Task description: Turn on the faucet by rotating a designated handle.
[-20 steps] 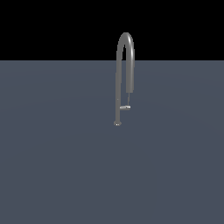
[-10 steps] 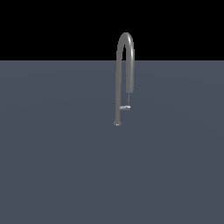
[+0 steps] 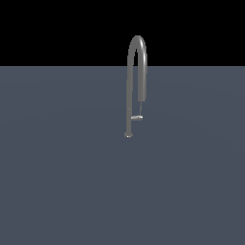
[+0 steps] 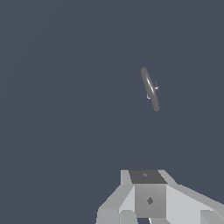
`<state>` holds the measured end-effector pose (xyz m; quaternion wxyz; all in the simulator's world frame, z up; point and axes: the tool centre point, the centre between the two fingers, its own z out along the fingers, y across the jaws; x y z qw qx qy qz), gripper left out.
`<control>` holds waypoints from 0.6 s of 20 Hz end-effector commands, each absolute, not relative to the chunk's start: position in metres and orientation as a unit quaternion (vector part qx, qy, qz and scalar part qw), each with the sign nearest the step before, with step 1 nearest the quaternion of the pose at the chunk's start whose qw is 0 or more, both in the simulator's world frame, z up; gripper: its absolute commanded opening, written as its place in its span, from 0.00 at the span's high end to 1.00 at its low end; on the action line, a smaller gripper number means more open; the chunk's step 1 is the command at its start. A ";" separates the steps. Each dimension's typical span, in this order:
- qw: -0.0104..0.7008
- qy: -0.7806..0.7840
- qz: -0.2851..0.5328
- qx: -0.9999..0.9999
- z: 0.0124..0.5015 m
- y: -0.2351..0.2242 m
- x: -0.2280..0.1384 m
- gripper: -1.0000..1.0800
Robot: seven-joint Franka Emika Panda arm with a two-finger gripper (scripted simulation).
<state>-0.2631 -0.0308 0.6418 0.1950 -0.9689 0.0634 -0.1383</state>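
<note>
The faucet [image 3: 129, 91] is a slim grey gooseneck standing upright on the flat grey surface, with its arch rising above the horizon and its spout end pointing down toward the exterior view's right. The handle [image 3: 137, 117] is a short stubby lever jutting from the lower stem toward the exterior view's right. The wrist view looks down on the faucet [image 4: 149, 89] from high above, so it appears as a thin slanted bar with the handle [image 4: 155, 87] a tiny stub at its side. My gripper [image 4: 148, 192] shows only as white and grey blocks, far from the faucet. It is absent from the exterior view.
A uniform dark grey floor [image 3: 67, 182] spreads around the faucet in every direction, under a black background. The small round base flange [image 3: 128, 135] sits on it.
</note>
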 end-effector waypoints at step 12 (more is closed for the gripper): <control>0.384 0.123 -0.149 -0.903 0.699 -0.126 -0.255 1.00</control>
